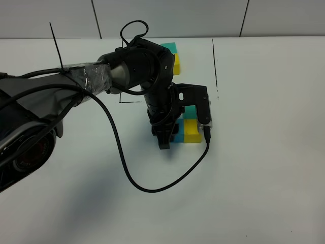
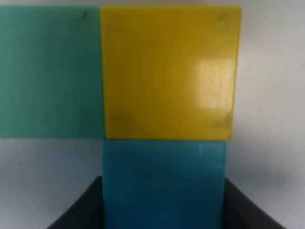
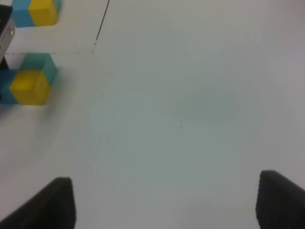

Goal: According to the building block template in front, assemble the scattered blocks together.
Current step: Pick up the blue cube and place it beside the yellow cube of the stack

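The scattered blocks lie together in an L at the table's middle: a teal-green cube (image 1: pixel 190 112), a yellow cube (image 1: pixel 192 131) in front of it, and a sky-blue cube (image 1: pixel 177 133) against the yellow one's left side. My left gripper (image 1: pixel 170 136) is shut on the sky-blue cube (image 2: pixel 164 186), with a dark finger (image 2: pixel 76 212) at each side; the yellow (image 2: pixel 167 71) and teal-green (image 2: pixel 47 71) cubes sit beyond it. The template (image 1: pixel 172 56) stands at the back, its blue cube hidden by my arm. My right gripper (image 3: pixel 167 200) is open and empty over bare table.
Thin black frame lines (image 1: pixel 214 61) run beside the template. The left arm's cable (image 1: pixel 132 178) loops over the table in front of the blocks. The right wrist view shows the blocks (image 3: pixel 29 87) and the template (image 3: pixel 35 12) far off to one side.
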Motion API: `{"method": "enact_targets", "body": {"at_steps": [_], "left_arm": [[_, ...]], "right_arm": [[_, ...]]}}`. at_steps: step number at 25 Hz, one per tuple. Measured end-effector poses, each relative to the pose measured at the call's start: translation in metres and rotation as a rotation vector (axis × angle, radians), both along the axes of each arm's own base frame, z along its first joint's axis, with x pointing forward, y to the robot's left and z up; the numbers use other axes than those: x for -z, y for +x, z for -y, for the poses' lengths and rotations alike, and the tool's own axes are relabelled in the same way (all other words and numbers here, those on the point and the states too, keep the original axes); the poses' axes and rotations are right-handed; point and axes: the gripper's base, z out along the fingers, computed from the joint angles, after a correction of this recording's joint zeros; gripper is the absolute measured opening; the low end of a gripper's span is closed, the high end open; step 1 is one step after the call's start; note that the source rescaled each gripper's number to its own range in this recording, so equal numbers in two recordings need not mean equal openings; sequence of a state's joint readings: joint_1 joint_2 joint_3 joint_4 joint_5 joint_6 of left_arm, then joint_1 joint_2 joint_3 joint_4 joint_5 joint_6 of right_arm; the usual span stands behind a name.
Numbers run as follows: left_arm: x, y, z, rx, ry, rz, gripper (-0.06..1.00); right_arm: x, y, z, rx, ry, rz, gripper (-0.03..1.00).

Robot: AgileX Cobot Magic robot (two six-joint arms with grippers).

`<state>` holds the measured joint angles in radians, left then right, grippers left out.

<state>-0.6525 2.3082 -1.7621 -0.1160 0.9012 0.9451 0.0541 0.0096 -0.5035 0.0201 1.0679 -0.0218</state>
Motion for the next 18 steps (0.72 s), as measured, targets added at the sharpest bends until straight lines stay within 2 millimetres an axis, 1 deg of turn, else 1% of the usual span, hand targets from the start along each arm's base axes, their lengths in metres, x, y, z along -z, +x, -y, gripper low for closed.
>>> {"method": "enact_targets", "body": {"at_steps": [18], "left_arm": [[0.0, -0.0002, -0.0001, 0.001, 0.001, -0.003, 0.0]], "right_arm": [[0.0, 0.0, 0.0, 0.0, 0.0, 0.0, 0.58]]}}
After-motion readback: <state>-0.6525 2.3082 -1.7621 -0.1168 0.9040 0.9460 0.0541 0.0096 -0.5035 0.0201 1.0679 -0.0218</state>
